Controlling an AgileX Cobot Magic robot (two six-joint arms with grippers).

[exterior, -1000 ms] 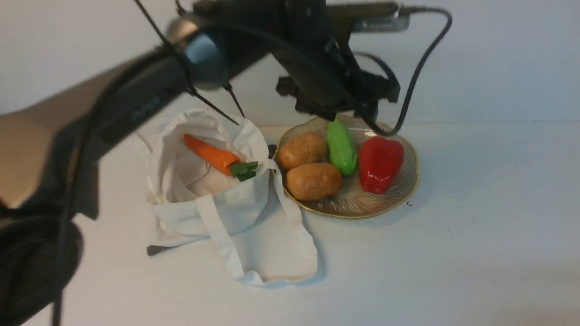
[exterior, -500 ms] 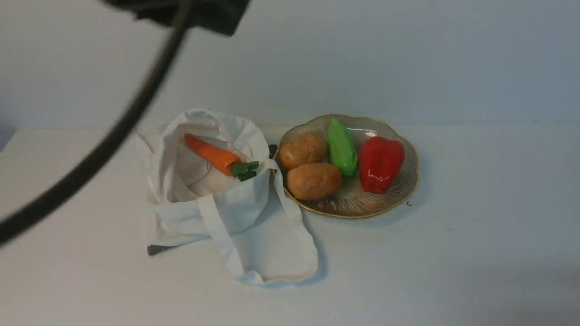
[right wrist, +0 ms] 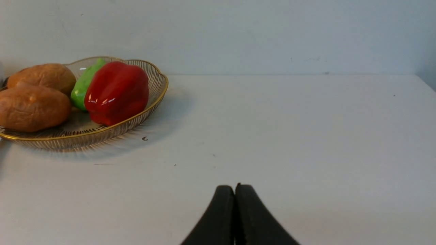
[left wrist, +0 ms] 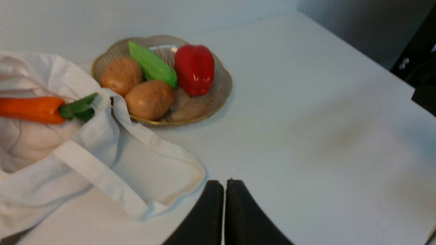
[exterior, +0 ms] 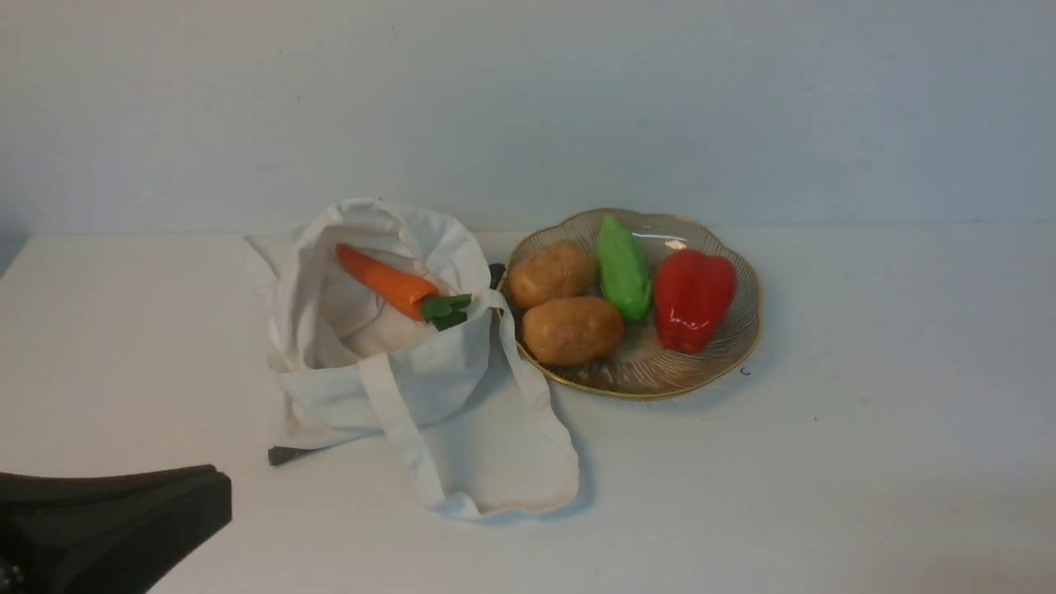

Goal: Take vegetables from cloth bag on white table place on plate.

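An orange carrot (exterior: 386, 282) with green leaves lies in the mouth of the white cloth bag (exterior: 388, 363) on the white table (exterior: 866, 429). To the bag's right stands the gold-rimmed glass plate (exterior: 726, 355), holding a green cucumber-like vegetable (exterior: 622, 268), two brown potatoes (exterior: 571, 330) and a red pepper (exterior: 691, 297). My left gripper (left wrist: 224, 183) is shut and empty, well up over the table in front of the bag (left wrist: 85, 160); its dark body shows at the front view's lower left (exterior: 115, 520). My right gripper (right wrist: 235, 188) is shut and empty, well to the right of the plate (right wrist: 150, 102).
The bag's strap handles (exterior: 404, 437) trail forward over the table. A wall rises just behind the bag and plate. A dark part of the robot (left wrist: 420, 68) sits past the table's right edge in the left wrist view.
My left arm has drawn back from above the plate, leaving the green vegetable there, and moved to the front left. Its gripper has shut.
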